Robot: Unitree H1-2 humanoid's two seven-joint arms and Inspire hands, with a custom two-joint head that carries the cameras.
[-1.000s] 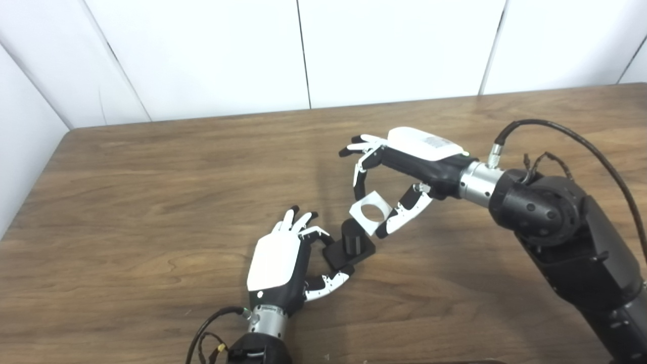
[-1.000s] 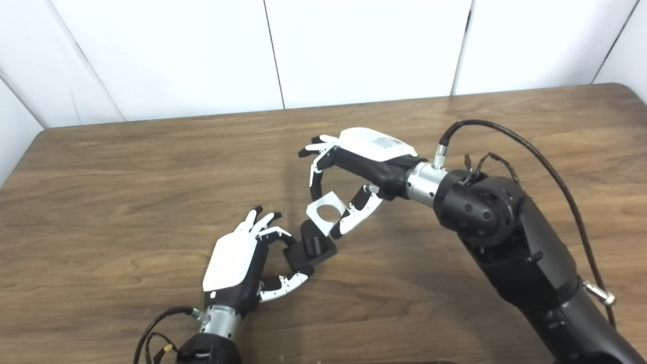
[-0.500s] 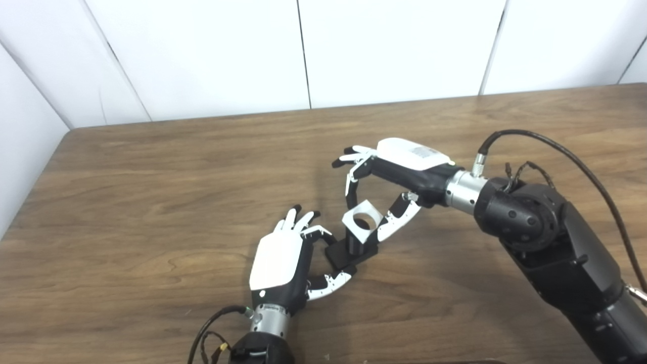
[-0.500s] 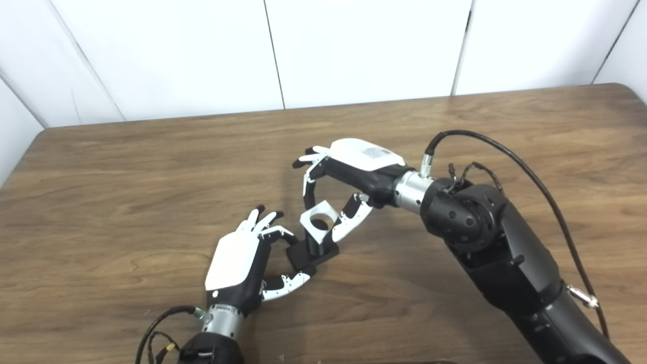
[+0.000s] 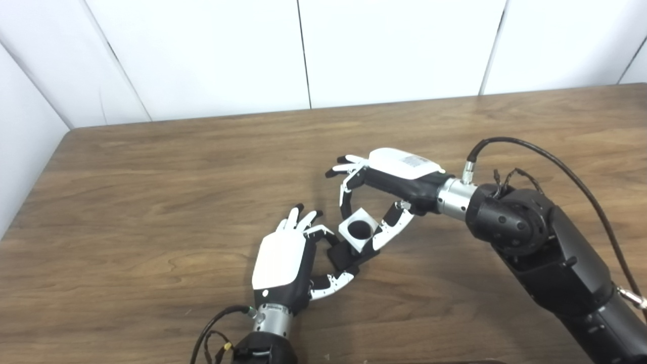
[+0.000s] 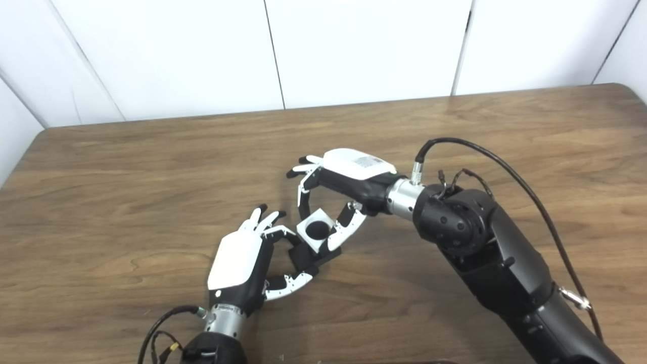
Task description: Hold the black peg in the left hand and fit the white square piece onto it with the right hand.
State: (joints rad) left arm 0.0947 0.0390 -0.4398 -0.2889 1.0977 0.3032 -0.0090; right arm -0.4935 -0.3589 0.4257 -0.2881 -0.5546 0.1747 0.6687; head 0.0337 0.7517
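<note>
The black peg stands on a black square base on the wooden table. My left hand is shut on that base from the left, between thumb and fingers. My right hand is shut on the white square piece, pinched between a finger and the thumb. The piece sits over the peg, and the peg's black top fills its round hole. The peg's shaft is hidden by the piece. How far down the piece sits cannot be told.
The table's far edge meets white wall panels. A black cable loops over my right forearm. Bare wood lies left and right of the hands.
My right hand has moved left and down with the white piece, from beside and above the peg to over it. The hole now shows black instead of table. My left hand has held still.
</note>
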